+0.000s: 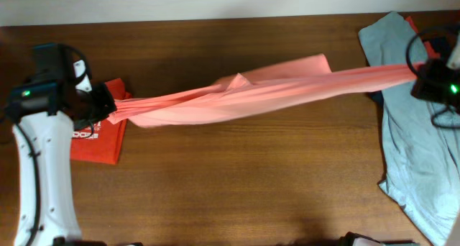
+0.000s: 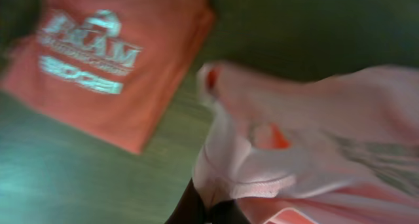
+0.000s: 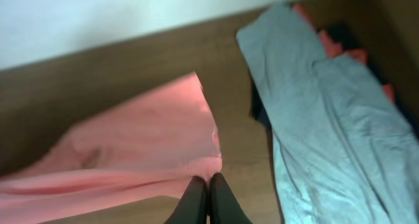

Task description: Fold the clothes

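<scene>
- Across the middle of the wooden surface [image 1: 251, 192], the salmon-pink T-shirt [image 1: 251, 95] is drawn out into a long, twisted band from the left side to the right, with a small peak of cloth standing up near its centre; whether the middle touches the wood cannot be told
- Its left end is bunched in the left hand [image 1: 109, 106], whose dark fingers [image 2: 193, 211] are clamped tight on a gathered hem; the print on the pink cloth is too blurred to read
- Its right end is caught in the right hand [image 1: 418, 73]; the right wrist view shows both fingers [image 3: 195, 199] pressed together on the edge of the pink cloth
- A red-orange T-shirt [image 1: 100, 142] lies folded flat under the left arm, pale block lettering [image 2: 91, 57] facing up
- A grey-blue T-shirt [image 1: 413, 152] lies spread along the right side beneath the right hand
- At its far edge, slips of an orange garment [image 3: 335, 47] and a dark garment [image 3: 347, 34] show from underneath
</scene>
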Available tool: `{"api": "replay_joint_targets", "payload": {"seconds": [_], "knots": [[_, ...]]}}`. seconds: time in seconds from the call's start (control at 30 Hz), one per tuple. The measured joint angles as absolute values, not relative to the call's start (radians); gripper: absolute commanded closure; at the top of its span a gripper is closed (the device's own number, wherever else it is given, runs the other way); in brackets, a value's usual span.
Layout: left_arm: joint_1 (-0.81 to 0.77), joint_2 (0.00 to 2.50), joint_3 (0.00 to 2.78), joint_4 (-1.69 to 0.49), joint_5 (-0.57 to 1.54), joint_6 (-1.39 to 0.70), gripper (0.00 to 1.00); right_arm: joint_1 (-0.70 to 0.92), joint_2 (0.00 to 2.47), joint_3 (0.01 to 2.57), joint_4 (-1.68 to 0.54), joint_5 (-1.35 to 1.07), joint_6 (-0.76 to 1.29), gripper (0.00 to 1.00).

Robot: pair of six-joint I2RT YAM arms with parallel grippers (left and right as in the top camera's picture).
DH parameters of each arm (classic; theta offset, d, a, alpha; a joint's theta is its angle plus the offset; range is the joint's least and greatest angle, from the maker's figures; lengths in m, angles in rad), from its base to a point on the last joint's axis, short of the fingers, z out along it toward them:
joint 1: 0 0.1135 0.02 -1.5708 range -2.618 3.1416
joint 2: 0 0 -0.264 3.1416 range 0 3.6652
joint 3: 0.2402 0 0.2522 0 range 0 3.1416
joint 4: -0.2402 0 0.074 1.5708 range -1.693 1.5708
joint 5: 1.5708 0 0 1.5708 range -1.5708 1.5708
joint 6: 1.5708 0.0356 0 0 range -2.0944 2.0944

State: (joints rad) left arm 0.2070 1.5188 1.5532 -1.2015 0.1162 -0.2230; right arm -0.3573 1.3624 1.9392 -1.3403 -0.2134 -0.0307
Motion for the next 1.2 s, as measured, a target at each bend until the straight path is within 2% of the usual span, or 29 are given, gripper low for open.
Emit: {"api": "replay_joint_targets", "payload": {"seconds": [0.13, 0.3, 0.53, 0.73, 0.97, 1.07, 1.2], "knots": [[0.240, 1.444, 1.554, -1.202, 0.251, -0.182, 1.00, -0.358, 1.247, 1.939, -1.339, -0.213, -0.029, 0.96], [0.244, 1.303, 1.571, -1.178, 0.317, -0.138, 1.00, -0.358, 1.156, 1.939, -1.316, -0.213, -0.027, 0.96], [0.244, 1.182, 1.603, -1.159, 0.339, -0.122, 1.00, -0.358, 1.193, 1.941, -1.312, -0.226, -0.027, 0.96], [0.242, 1.321, 1.603, -1.107, 0.343, -0.120, 1.00, -0.358, 1.401, 1.941, -1.299, -0.255, -0.026, 0.96], [0.180, 1.584, 1.600, -0.775, 0.350, -0.121, 1.00, -0.360, 1.691, 1.938, -1.109, -0.408, -0.019, 0.96], [0.154, 1.665, 1.612, -0.677, 0.371, -0.121, 1.00, -0.360, 1.734, 1.938, -1.037, -0.454, 0.009, 0.96], [0.152, 1.700, 1.719, -0.659, 0.371, -0.121, 1.00, -0.360, 1.734, 2.016, -1.022, -0.481, 0.030, 0.96]]}}
